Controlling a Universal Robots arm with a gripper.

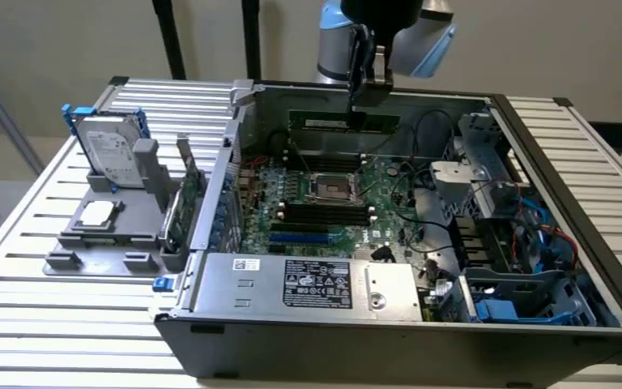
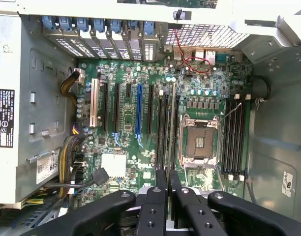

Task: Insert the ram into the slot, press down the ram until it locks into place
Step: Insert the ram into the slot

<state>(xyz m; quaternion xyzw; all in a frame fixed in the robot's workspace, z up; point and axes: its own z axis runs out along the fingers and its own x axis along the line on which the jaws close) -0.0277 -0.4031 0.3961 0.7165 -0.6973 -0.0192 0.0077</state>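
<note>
The ram, a long flat green stick with a pale label, hangs level above the far side of the open computer case. My gripper is shut on it from above, near its middle. Below lies the green motherboard, with black memory slots on the near side of the CPU socket. In the wrist view my gripper looks straight down at the board, its black fingers close together over the long slots beside the socket. More slots lie on the socket's other side.
A grey power supply fills the case's near side. A drive cage and blue cables stand at the exterior view's right. Outside the case, at the left, a grey holder carries a hard drive and an upright green card.
</note>
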